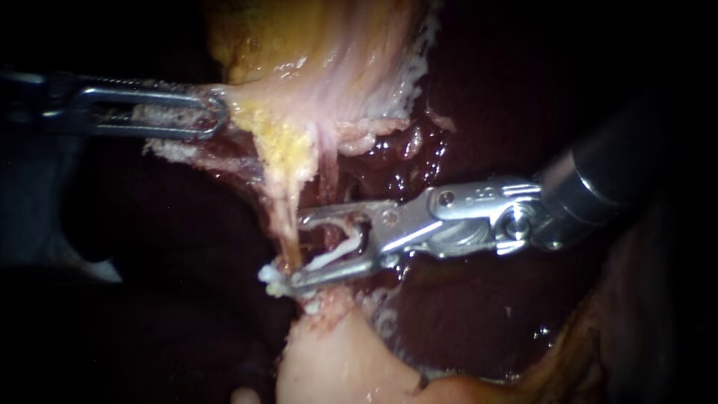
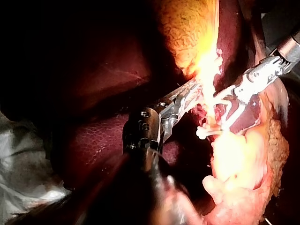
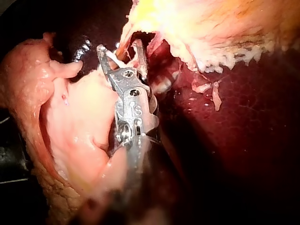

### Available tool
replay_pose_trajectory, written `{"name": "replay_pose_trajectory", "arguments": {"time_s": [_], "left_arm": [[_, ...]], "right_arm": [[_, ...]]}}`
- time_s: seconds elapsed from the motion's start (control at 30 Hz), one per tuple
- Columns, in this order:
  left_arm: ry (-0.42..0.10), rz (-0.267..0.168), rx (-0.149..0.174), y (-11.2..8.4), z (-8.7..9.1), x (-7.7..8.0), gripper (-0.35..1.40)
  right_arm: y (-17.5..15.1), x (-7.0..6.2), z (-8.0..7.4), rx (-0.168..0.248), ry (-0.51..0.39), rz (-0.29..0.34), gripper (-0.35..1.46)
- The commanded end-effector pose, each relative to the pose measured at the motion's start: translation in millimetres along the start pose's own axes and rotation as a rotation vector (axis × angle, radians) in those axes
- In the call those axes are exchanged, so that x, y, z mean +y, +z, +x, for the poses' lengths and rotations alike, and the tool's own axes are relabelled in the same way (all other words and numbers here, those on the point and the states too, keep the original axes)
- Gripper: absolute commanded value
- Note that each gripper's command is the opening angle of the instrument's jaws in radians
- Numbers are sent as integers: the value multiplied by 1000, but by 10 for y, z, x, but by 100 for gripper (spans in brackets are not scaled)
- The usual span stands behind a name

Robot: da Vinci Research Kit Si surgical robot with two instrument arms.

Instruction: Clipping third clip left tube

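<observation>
The left tube [image 1: 288,224] hangs from the yellow gallbladder [image 1: 299,45] and has a white clip [image 1: 271,281] on it low down. Just above that clip my right instrument [image 1: 298,251] straddles the tube, its jaws apart and holding a loaded clip [image 1: 336,253]. My left instrument [image 1: 213,112] is clamped on the gallbladder's edge. Wet, dark liver [image 1: 479,314] lies behind the tube, with darkness beyond it.
</observation>
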Motion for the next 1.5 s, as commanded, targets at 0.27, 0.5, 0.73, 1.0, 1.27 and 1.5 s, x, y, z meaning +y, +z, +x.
{"name": "replay_pose_trajectory", "arguments": {"time_s": [0.27,0.5,0.73,1.0,1.27,1.5], "left_arm": [[0,0,0,0,0,0,-35],[0,0,0,1,0,0,-35],[1,0,0,2,0,-1,-35],[1,0,0,2,-1,-2,-35],[2,0,0,3,-1,-3,-35],[2,0,0,3,-1,-4,-35]], "right_arm": [[20,-7,18,60,22,45,47],[35,-2,28,91,40,45,45],[38,6,44,132,54,33,45],[23,3,83,183,75,34,45],[22,-15,110,206,88,45,45],[21,-16,115,213,96,46,42]]}}
